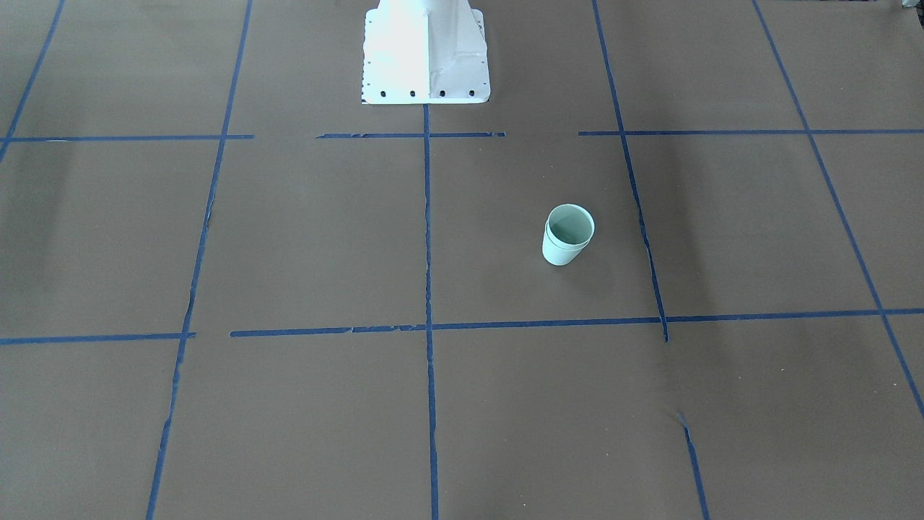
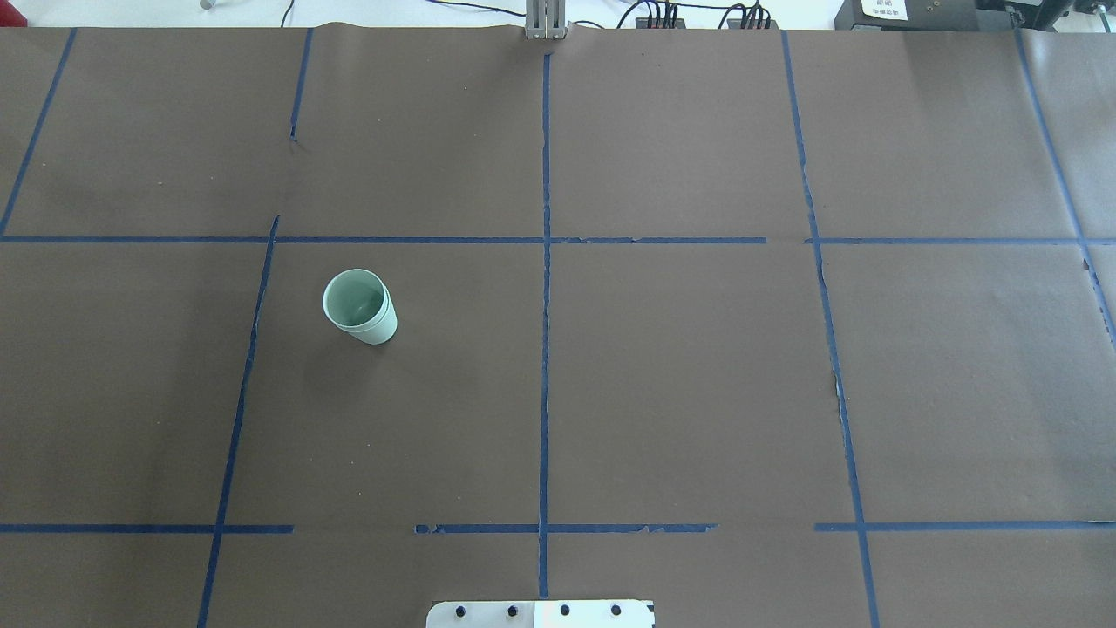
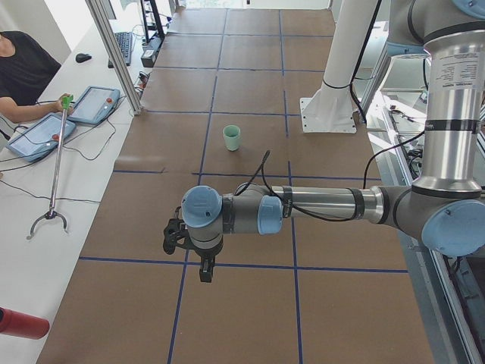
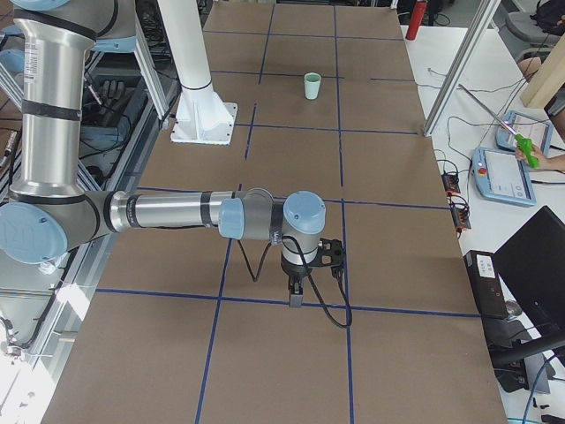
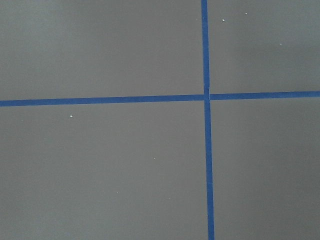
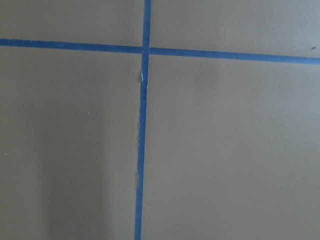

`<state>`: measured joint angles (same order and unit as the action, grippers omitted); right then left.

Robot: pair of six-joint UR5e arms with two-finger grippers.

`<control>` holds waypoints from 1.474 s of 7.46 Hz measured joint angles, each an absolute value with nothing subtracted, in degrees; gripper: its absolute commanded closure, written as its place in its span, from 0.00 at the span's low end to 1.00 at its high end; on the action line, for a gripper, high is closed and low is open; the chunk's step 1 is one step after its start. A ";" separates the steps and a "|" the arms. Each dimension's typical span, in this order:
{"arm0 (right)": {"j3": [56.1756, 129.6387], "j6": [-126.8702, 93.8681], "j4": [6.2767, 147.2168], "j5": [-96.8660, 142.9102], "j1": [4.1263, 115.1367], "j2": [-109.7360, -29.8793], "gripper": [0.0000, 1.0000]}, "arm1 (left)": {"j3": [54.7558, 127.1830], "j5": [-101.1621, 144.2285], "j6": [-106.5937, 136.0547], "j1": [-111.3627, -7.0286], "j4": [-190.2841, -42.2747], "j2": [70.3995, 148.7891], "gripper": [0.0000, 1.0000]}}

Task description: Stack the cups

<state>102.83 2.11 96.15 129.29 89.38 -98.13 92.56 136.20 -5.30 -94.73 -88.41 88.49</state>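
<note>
Cups point(image 1: 568, 235), nested as the doubled rim suggests, stand upright just right of centre in the front-facing view, so you may judge stacking done; whether left gripper point(image 3: 204, 269) or right gripper point(image 4: 295, 296), both hanging well apart from them, is parted or closed, you cannot tell.

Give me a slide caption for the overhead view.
Two mint cups nested upright in one stack on the brown, blue-taped table, on the robot's left side.
</note>
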 measured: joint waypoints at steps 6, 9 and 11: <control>102.83 2.11 96.15 129.29 89.35 -98.10 0.00 | 91.39 136.41 -5.36 -93.40 -88.81 88.61 0.00; 102.83 2.11 96.15 129.29 89.32 -98.10 0.00 | 91.46 136.49 -5.34 -91.28 -88.56 88.54 0.00; 102.83 2.11 96.15 129.29 89.33 -98.11 0.00 | 91.24 136.44 -5.42 -91.01 -88.76 88.51 0.00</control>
<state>102.83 2.11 96.15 129.29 89.33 -98.11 91.24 136.44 -5.42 -91.01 -88.76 88.51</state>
